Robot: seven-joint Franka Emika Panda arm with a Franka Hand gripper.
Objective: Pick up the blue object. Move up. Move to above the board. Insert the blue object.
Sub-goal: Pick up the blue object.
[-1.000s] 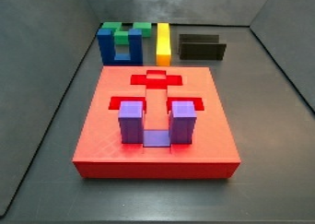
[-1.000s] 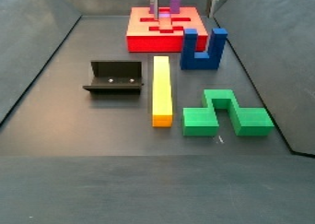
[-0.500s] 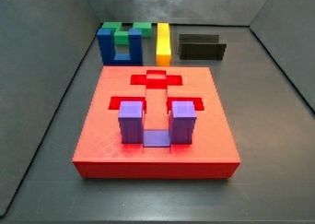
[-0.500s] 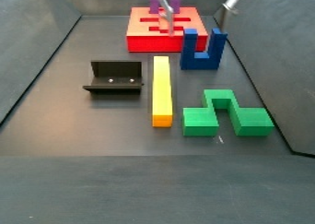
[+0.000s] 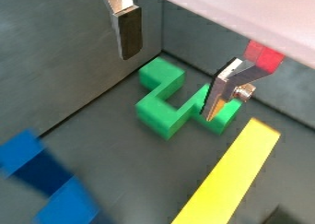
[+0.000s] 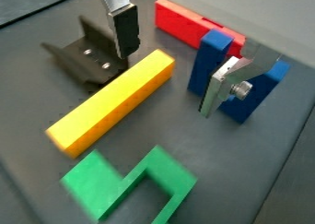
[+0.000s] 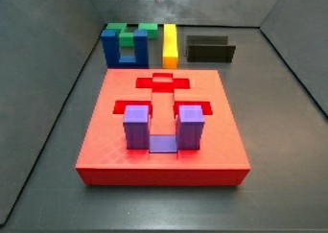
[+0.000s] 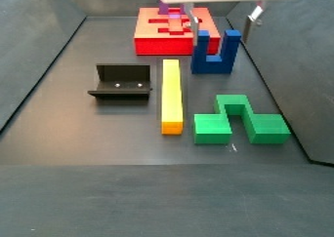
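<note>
Above the floor's far end, one gripper (image 6: 179, 57) hangs wide open (holding nothing) near one blue object (image 6: 234, 73) beside one board (image 8: 170, 36).

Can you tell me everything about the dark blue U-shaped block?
The blue object is a dark blue block shaped like a U, with two upright prongs joined by a base. It looks like smooth plastic. It stands upright on the dark floor, close beside the red board and near the end of the yellow bar. Nothing grips it: the end effector hangs open nearby, with one silver finger showing in front of it in a wrist view.
</note>
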